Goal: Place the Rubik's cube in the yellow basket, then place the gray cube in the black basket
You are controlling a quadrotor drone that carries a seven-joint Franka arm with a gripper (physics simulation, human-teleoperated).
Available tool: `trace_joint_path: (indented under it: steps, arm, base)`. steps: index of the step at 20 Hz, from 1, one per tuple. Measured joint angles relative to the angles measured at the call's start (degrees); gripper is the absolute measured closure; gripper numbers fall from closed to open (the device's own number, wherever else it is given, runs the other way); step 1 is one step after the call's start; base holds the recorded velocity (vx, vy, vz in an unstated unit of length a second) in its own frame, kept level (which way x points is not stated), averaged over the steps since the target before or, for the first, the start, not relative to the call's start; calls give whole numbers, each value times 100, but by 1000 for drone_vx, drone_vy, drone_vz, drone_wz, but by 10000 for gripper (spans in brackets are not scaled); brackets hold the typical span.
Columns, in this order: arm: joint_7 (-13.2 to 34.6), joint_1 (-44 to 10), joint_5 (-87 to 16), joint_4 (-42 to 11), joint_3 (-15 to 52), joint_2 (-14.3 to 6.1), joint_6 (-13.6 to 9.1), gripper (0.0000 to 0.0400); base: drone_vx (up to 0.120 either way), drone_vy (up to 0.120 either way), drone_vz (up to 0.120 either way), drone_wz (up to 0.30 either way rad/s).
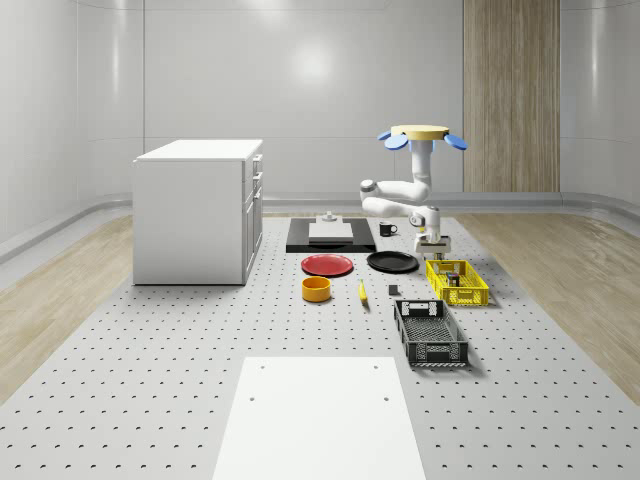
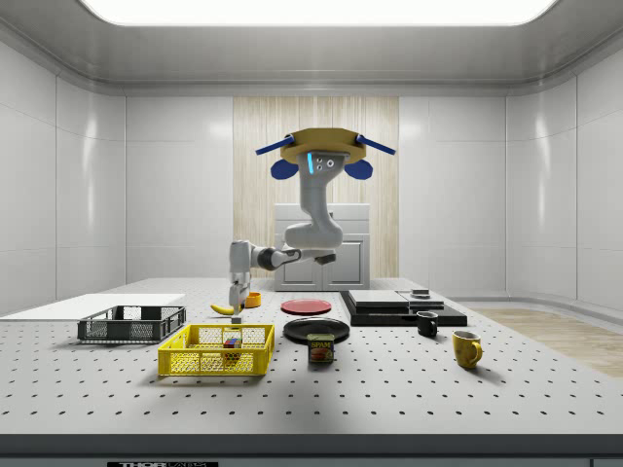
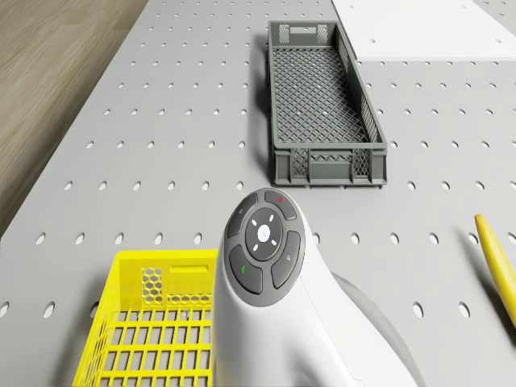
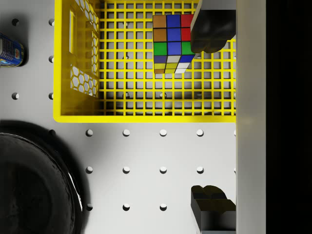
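Arm (image 3: 270, 282) above yellow basket (image 3: 149, 322), near black basket (image 3: 322, 105)

Drone (image 2: 326, 156) hovers high, arm (image 2: 310, 233) bent down & out sideways. Gripper (image 4: 212, 117) points straight down, fingers (image 4: 210, 31) spread wide apart, nothing between them.

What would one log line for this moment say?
Rubik's cube: inside yellow basket | tool: open, above basket's edge | drone: hovering over table | black basket: empty
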Motion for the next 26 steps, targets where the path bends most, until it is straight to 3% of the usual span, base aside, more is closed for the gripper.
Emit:
trace_joint_path:
  steps: [14, 26]
  arm:
    - [1, -1, 2, 0, 1, -3, 3, 0]
    - [2, -2, 3, 0, 2, -6, 5, 0]
  base:
    - [3, -120, 0, 0]
    - [110, -120, 0, 0]
